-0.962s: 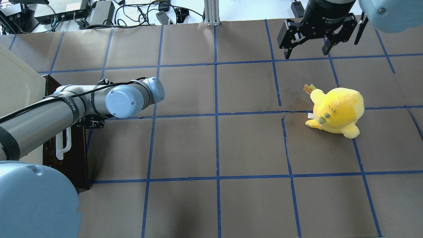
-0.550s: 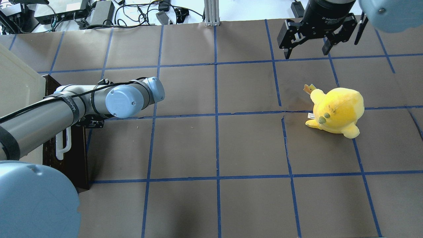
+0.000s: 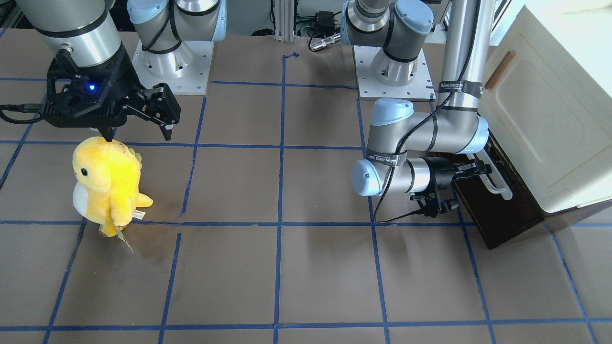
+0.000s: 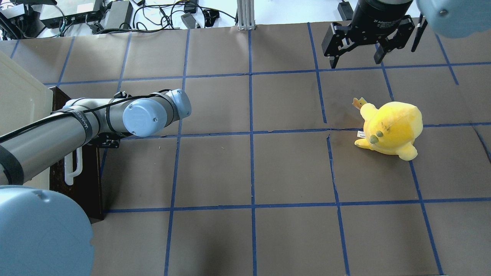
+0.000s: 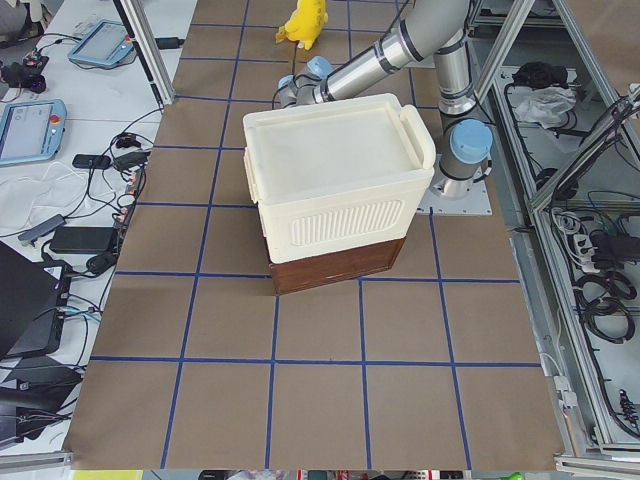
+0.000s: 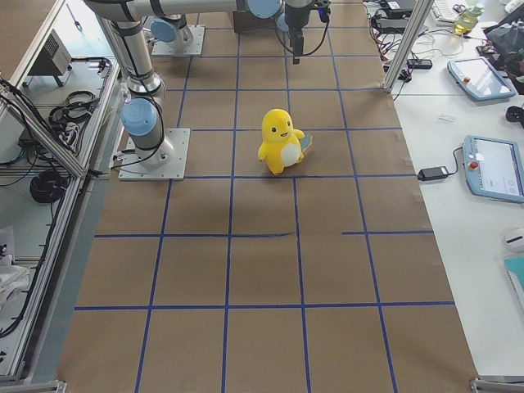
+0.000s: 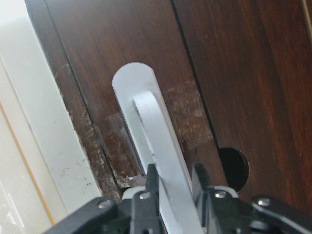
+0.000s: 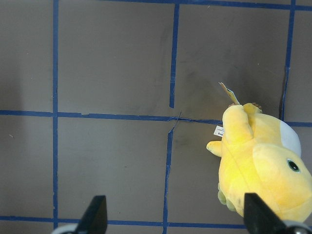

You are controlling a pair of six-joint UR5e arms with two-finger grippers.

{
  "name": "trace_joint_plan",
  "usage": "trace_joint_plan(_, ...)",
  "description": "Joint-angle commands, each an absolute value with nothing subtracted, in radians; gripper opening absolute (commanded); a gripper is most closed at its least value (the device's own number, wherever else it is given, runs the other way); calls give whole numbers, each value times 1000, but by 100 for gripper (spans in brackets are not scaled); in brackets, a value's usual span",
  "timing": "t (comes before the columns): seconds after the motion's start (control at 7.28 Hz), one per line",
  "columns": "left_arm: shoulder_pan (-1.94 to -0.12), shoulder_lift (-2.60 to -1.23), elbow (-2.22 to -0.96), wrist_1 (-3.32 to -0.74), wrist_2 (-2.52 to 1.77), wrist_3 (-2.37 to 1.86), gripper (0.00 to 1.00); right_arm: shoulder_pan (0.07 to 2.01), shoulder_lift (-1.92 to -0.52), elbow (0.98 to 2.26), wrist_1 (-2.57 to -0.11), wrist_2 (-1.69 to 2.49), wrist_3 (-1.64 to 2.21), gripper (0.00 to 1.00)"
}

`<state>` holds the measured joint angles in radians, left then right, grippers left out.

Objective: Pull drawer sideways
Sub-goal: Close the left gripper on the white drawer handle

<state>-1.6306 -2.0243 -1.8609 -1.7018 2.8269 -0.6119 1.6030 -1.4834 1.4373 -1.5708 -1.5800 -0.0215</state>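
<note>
The dark brown drawer (image 3: 499, 217) sits under the cream-white cabinet (image 3: 550, 119) at the table's left end, and its pale interior does not show. My left gripper (image 3: 483, 169) reaches in sideways and is shut on the drawer's white bar handle (image 3: 498, 185). In the left wrist view the handle (image 7: 156, 136) runs between the two fingers (image 7: 152, 181) of the gripper (image 7: 175, 187), near the handle's rounded end. In the overhead view the handle (image 4: 73, 168) shows below my arm against the drawer (image 4: 84, 180). My right gripper (image 4: 356, 61) hangs open and empty far off.
A yellow plush toy (image 4: 391, 128) stands on the right half of the table, below the right gripper (image 3: 136, 134); it also shows in the right wrist view (image 8: 263, 165). The cabinet (image 5: 335, 170) has a small brown handle (image 3: 499, 69). Cables lie beyond the far edge.
</note>
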Motion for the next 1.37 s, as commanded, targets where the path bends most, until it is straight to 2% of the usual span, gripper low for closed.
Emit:
trace_joint_plan(0.0, -1631, -2028, -1861, -1701, 2827, -611, 32, 1603, -1483, 1437, -1571, -1580, -21, 100)
trace_joint_plan(1.24, -1678, -2034, -1812, -1701, 2786, -594, 32, 1603, -1483, 1437, -1571, -1580, -21, 100)
